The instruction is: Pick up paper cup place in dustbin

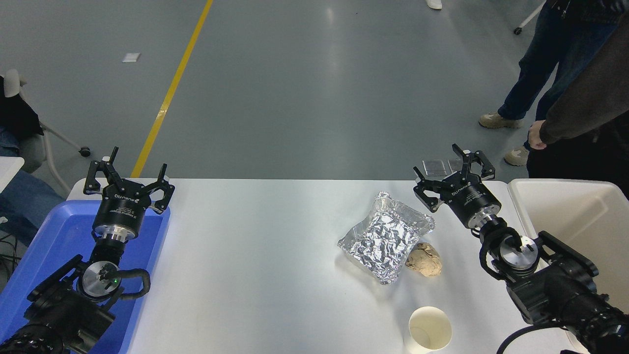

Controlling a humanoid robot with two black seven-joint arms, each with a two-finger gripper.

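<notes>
Standing upright at the table's [255, 275] near edge, the cup [428, 329] waited untouched. The right gripper [454, 177] hovered near the far right corner, fingers apart and empty; the left gripper [128, 179] hung parked over the left edge, fingers likewise apart. Reaching back, the arm risked tipping the light cup or brushing the foil pack [385, 236] before reaching the bin [575, 216].

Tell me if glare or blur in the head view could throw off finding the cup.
Head view: sharp overall, no motion blur. The foil pack throws bright specular glints; the floor carries a pale overhead reflection. The paper cup is white on the white table, low contrast, edged only by a soft shadow and cut by the bottom edge. The dustbin looks evenly lit.
</notes>
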